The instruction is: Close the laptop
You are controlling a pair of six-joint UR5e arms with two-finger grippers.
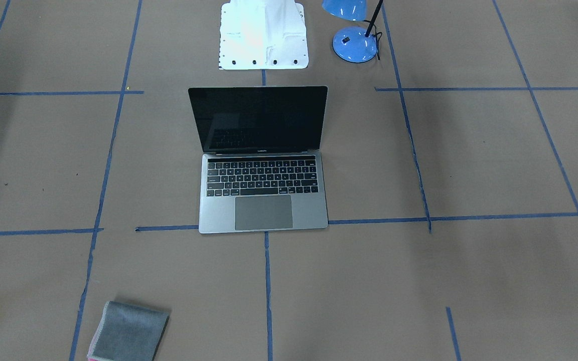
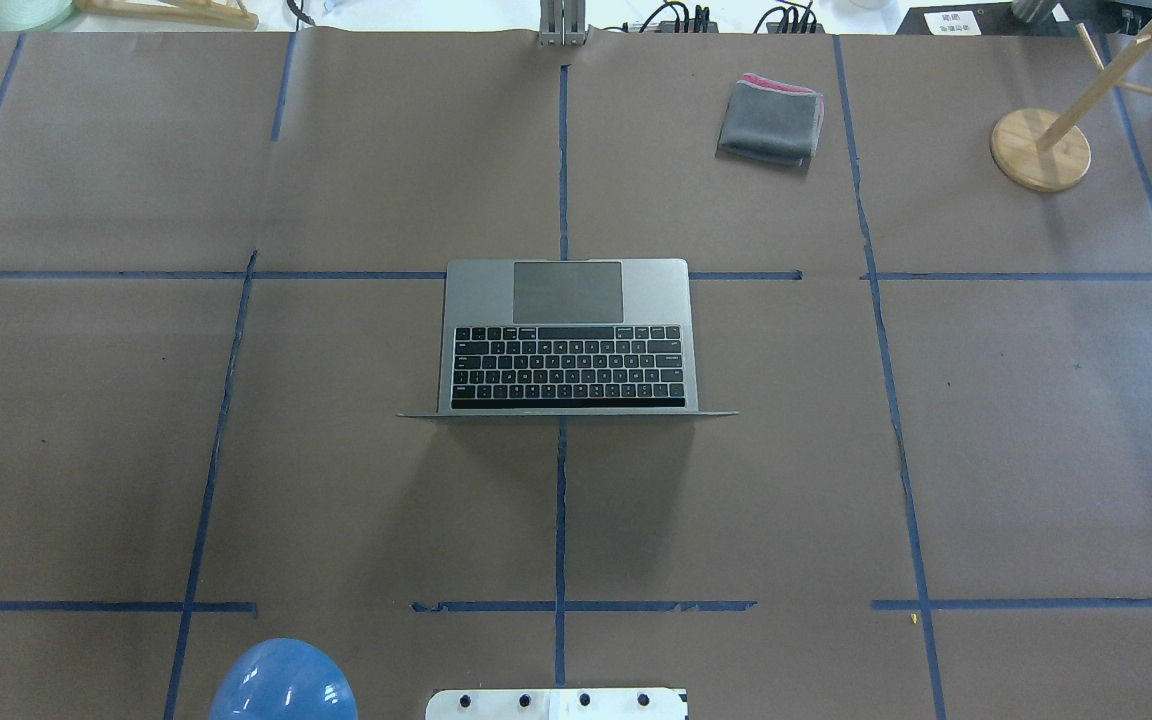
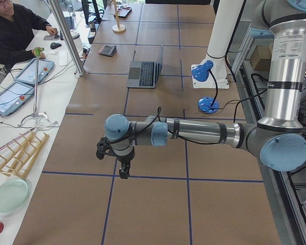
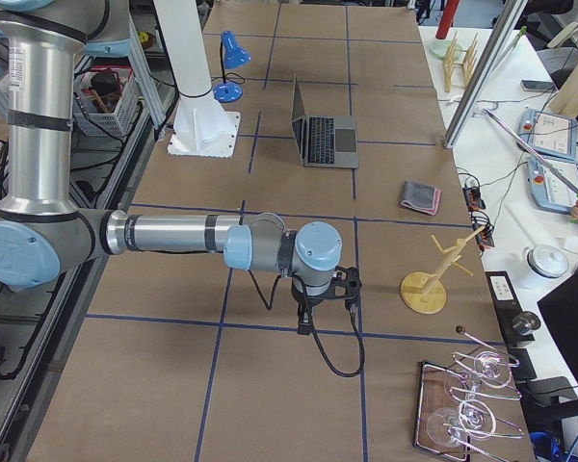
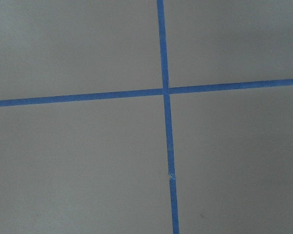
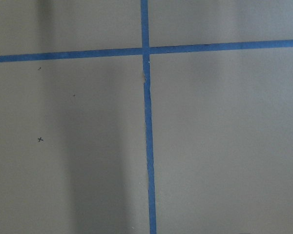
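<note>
The laptop (image 1: 263,190) stands open in the middle of the table, lid upright, its black screen facing away from the robot base. It also shows in the overhead view (image 2: 568,340) and small in both side views (image 3: 145,73) (image 4: 326,138). My left gripper (image 3: 123,173) hangs over bare table at the table's left end, far from the laptop. My right gripper (image 4: 306,327) hangs over bare table at the right end, also far from it. Both show only in the side views, and they are open. The wrist views show only brown paper and blue tape.
A blue desk lamp (image 1: 354,44) stands beside the white robot base (image 1: 264,35). A folded grey cloth (image 2: 771,120) lies beyond the laptop to the right. A wooden stand (image 2: 1040,148) is at the far right. An operator sits at the side bench.
</note>
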